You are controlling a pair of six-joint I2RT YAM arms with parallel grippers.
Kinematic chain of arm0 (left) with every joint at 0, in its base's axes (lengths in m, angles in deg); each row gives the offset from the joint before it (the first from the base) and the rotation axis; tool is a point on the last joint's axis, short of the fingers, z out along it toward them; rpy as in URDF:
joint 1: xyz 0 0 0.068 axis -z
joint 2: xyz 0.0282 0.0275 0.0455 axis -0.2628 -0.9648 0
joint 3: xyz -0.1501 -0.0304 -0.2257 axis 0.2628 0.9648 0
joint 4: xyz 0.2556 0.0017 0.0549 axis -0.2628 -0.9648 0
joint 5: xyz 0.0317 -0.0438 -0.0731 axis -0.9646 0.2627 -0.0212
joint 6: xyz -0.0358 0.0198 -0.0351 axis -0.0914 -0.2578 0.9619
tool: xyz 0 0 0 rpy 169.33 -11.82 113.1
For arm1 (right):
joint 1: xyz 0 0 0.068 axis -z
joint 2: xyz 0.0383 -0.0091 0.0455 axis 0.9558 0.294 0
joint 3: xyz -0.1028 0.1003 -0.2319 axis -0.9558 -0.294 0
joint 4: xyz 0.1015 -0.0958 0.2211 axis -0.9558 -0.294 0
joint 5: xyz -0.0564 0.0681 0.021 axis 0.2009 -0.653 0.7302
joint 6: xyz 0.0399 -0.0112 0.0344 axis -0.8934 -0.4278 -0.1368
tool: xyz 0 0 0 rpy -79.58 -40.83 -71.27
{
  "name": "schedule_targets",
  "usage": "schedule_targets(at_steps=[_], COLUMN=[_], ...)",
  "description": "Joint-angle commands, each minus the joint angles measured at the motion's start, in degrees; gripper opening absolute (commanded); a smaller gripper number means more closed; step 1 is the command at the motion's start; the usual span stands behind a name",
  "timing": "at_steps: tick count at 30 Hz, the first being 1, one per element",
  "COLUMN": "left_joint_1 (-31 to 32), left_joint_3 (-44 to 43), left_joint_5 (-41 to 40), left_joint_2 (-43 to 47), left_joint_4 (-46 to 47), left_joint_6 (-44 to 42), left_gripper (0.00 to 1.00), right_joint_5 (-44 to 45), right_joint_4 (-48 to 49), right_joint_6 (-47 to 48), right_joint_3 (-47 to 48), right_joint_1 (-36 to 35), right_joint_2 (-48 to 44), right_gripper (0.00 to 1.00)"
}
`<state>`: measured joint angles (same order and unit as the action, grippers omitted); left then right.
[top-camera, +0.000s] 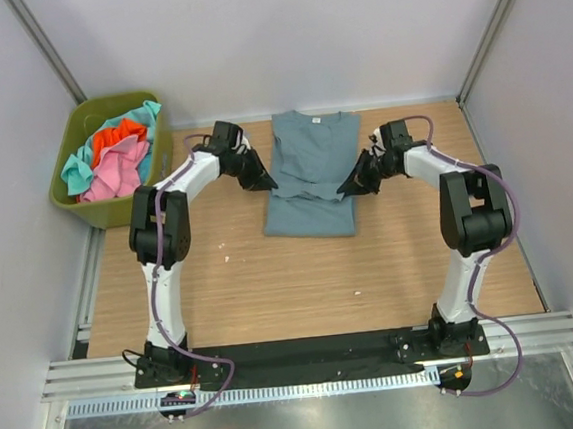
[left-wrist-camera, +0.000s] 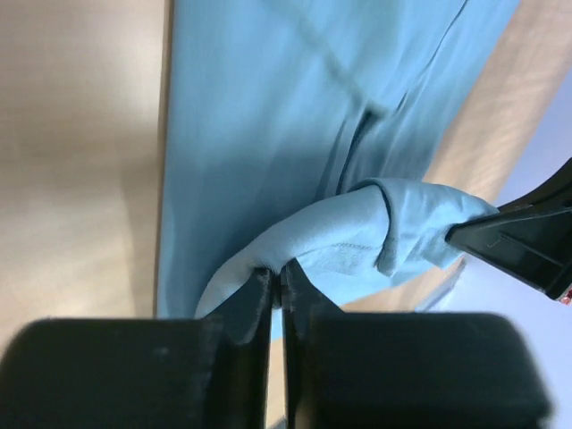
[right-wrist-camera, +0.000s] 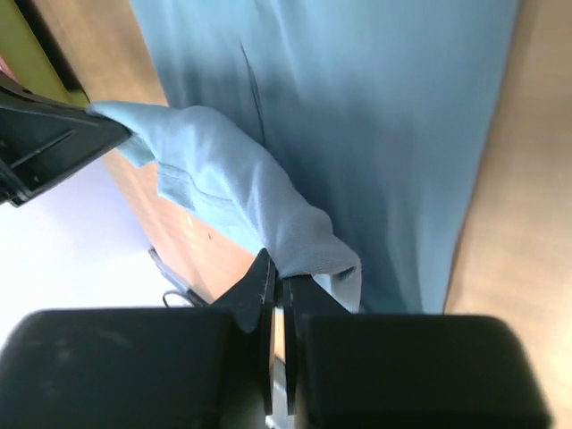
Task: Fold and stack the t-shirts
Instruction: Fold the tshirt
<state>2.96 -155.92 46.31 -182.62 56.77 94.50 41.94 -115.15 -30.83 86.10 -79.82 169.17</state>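
Bin sits on the table's far-left corner, well apart from the work area. It holds a crumpled heap: pink shirt, orange shirt, turquoise shirt. Blue shirt lies at far-mid table, collar twd back wall, outline approx rectangular, mostly flat. Arms flank it: L gripper at its left edge, R gripper at its right edge. Both jaws are pinched together on blue cloth. Wrist cams show a fold clamped btw each pair of fingers, raised off the rest and arching across to the opposite gripper's tip. A bunched ridge runs across the shirt's middle btw the two; hem part nearer the arms is flat on the wood.
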Motion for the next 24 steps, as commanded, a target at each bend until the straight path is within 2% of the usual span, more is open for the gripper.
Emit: schedule_targets(at_steps=[1, 2, 3, 4, 5, 6, 9, 13, 17, 24], left_joint_1=[-1.4, -1.5, -1.4, -1.5, -1.4, -1.5, -1.8, -3.3, -3.7, -3.7], left_joint_3=[-7.9, -8.7, -9.8, -10.0, -10.1, -10.1, -8.2, 1.4, 12.5, 17.4], left_joint_5=[-2.0, -3.1, -4.0, -4.7, -6.0, -6.8, -8.9, -3.6, 0.6, 2.9], left_joint_2=[-2.4, -2.8, -2.9, -2.5, -1.9, -1.4, 2.1, 7.7, 10.7, 9.3], left_joint_4=[5.2, 5.5, 5.6, 6.0, 6.0, 5.5, 1.3, -2.6, -2.9, -0.1], left_joint_6=[-0.3, -1.2, -1.8, -2.4, -3.6, -4.4, -7.5, -5.4, -2.8, 0.3], left_gripper=[0.14, 0.25, 0.33, 0.36, 0.40, 0.50, 0.61, 0.63, 0.65, 0.67], right_joint_5=[0.6, 1.7, 2.8, 2.8, 2.8, 3.9, 4.1, 1.7, 0.0, -1.1], right_joint_4=[3.9, 3.5, 3.1, 3.0, 2.7, 2.4, -0.5, -5.1, -4.1, -2.8], right_joint_6=[0.8, 1.5, 1.7, 2.0, 2.6, 2.8, 2.9, 2.5, 1.1, 0.6], right_joint_3=[8.1, 10.5, 11.2, 11.7, 11.9, 11.7, 8.3, 0.0, -12.1, -20.2], right_joint_1=[0.9, 1.3, 2.1, 2.5, 3.0, 4.1, 6.1, 6.2, 6.2, 4.6], right_joint_2=[4.3, 5.0, 5.4, 5.4, 4.8, 3.8, -1.1, -7.5, -11.3, -10.2], right_gripper=[0.11, 0.22, 0.39, 0.45, 0.58, 0.61, 0.63, 0.63, 0.63, 0.63])
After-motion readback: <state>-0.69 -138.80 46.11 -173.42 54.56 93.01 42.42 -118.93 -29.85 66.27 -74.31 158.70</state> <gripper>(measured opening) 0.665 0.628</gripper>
